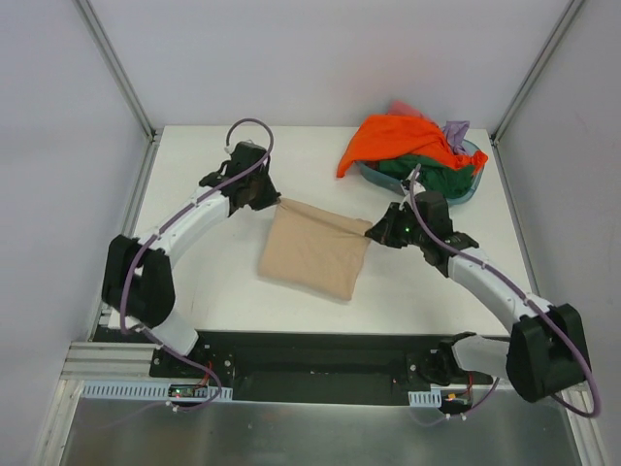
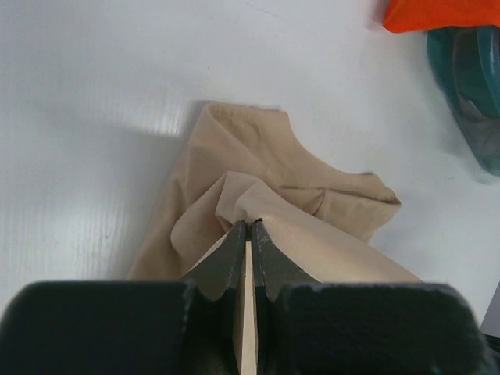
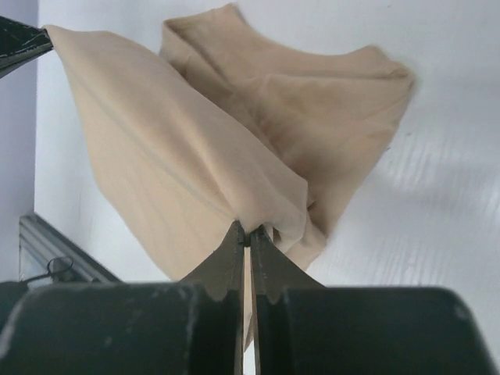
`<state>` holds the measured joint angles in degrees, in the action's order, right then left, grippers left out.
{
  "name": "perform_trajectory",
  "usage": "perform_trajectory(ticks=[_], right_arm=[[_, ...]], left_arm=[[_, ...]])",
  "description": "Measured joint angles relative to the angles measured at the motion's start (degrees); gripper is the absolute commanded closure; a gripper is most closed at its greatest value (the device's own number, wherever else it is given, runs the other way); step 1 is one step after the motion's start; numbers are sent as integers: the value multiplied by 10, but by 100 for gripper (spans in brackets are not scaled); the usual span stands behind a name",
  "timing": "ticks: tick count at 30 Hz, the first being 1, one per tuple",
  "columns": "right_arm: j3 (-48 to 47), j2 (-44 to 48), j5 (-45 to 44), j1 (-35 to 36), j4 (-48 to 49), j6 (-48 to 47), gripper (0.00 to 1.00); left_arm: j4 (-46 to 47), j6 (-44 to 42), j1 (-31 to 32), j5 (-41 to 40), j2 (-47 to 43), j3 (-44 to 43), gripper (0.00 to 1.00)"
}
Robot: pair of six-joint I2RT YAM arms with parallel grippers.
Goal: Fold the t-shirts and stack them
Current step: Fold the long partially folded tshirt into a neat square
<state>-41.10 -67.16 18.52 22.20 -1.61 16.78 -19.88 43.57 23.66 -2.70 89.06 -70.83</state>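
I have the large tan-beige cloth t-shirt (image 1: 312, 250) near the middle of the white table (image 1: 213, 282), folded into a rough rectangle, with both arms on it. The left gripper (image 2: 248, 226) is pinched closed on the far-left corner and the right gripper (image 3: 247, 230) is clamped on the far-right corner, so the far edge is pulled taut between them. That edge runs slantwise, its left end farther from me than its right. From it the cloth slopes down to the table, and the near part lies flat. The shape is close to square; if anything its longer axis runs along the held edge, its right end a little nearer me. I cannot tell which end is the collar: the left wrist view shows a curved edge at the far side of the bundle, but folds cover too much to call it a neckline, and no sleeve is clear. Both wrist views cut the shirt off behind the finger housings. At the far right, well apart from this shirt, a teal translucent plastic basin (image 1: 473, 184) holds a heap: a bright orange shirt (image 1: 393, 136) draped over its left rim, a dark green one (image 1: 432, 175) beneath, a lilac scrap (image 1: 456, 127) and a pinkish-red bit (image 1: 400, 105) peeking out behind. Their shapes are buried in the pile.
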Motion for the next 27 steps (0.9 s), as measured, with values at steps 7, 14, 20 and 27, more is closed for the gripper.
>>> perform_trajectory(ticks=[7,14,20,27], right_arm=[[-40,-124,-13,-30,45,-9,94],[-111,-262,-29,-47,72,-23,76],[-124,-302,-60,-57,75,-23,24],[-146,-280,-48,-61,52,-27,4]], left_arm=[[10,-16,-12,15,153,-90,100],[4,-30,-22,23,268,-175,76],[-4,-55,-36,28,316,-223,27],[-7,-74,-42,50,291,-208,1]])
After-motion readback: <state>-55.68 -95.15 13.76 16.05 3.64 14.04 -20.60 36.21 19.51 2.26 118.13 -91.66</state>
